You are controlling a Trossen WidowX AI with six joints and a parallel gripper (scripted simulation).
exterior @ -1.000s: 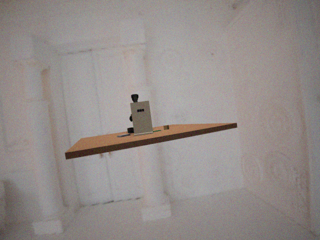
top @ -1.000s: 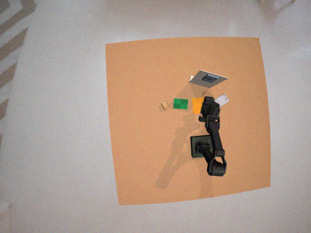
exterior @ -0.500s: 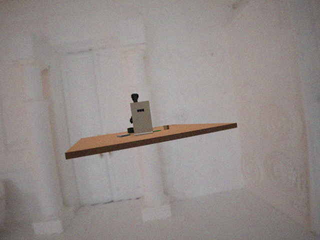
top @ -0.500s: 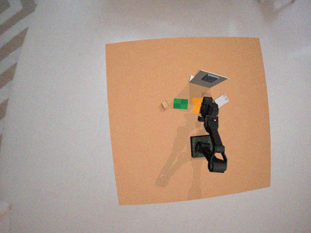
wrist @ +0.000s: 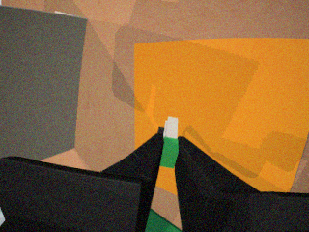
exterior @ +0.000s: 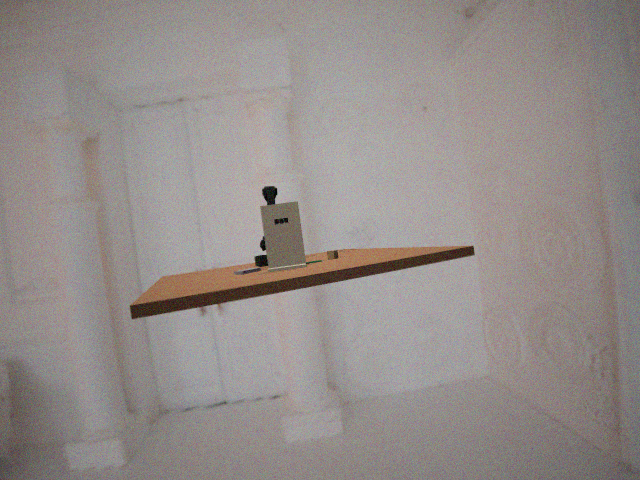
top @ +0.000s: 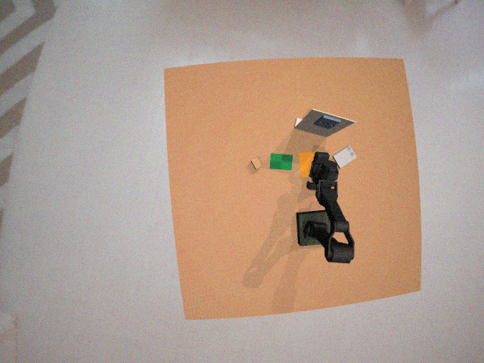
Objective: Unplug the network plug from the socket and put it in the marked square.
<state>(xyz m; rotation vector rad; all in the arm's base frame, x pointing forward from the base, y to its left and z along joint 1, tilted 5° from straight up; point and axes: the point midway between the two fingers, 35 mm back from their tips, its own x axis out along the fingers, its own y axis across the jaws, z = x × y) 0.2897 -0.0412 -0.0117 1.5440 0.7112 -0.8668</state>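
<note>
the plug [wrist: 170,138] is out of the socket [top: 325,122] and clamped between the two dark fingers of the end effector [wrist: 169,134]. in the wrist view it is a slim piece, green along the body with a pale tip, its long axis running along the fingers and its tip pointing forward past them — out over the orange square [wrist: 219,110] on the table [top: 218,218]. the tip shows against the square's near-left part; whether the plug touches the table cannot be told.

from above, the end effector [top: 317,158] sits over the square's right edge [top: 305,164], with the panel [top: 326,122] standing just beyond. a green patch [top: 280,161] lies just left of the square, a small tan block [top: 255,164] further left, and a pale card [top: 344,156] to the right of the arm [top: 332,211].

the table is a flat orange-brown slab, crossed by the arm's shadows. around it — pale, hazy walls and floor, with what looks like a panelled door [exterior: 206,248] behind.
</note>
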